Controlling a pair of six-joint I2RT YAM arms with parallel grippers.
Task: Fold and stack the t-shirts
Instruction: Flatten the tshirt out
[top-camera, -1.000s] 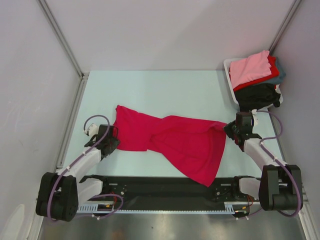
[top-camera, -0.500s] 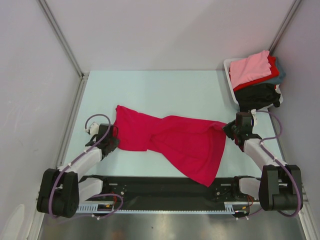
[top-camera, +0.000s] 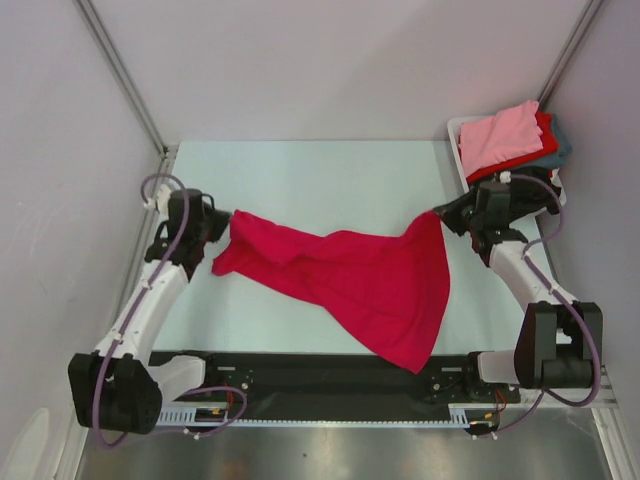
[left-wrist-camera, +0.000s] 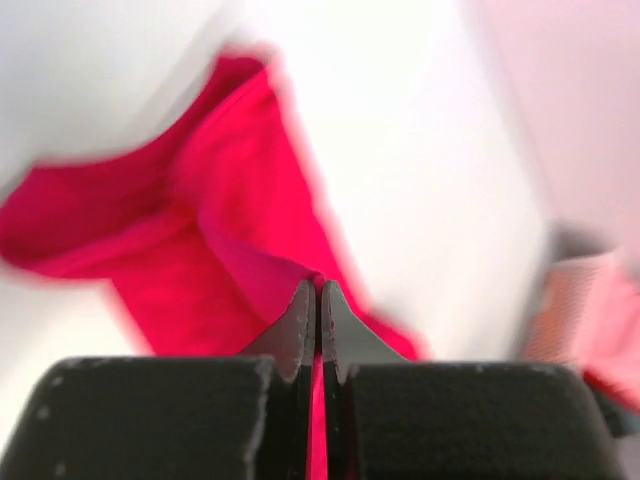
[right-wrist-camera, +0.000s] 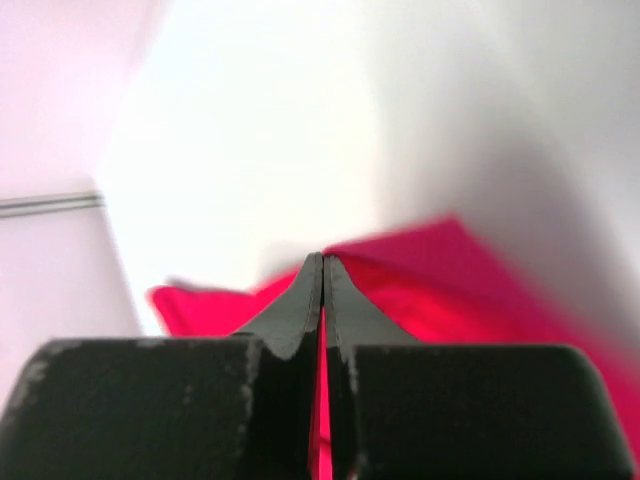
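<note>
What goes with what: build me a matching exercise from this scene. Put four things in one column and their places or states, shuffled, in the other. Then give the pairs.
Things
1. left gripper
2. right gripper
3. light pink t-shirt
4. crimson t-shirt

Places or states
A. topmost in the white bin
B. shut on the crimson cloth's right corner
C. stretched between both arms over the table
D. shut on the crimson cloth's left corner

Pairs: 1-D, 2-B, 3-A, 4-C
</note>
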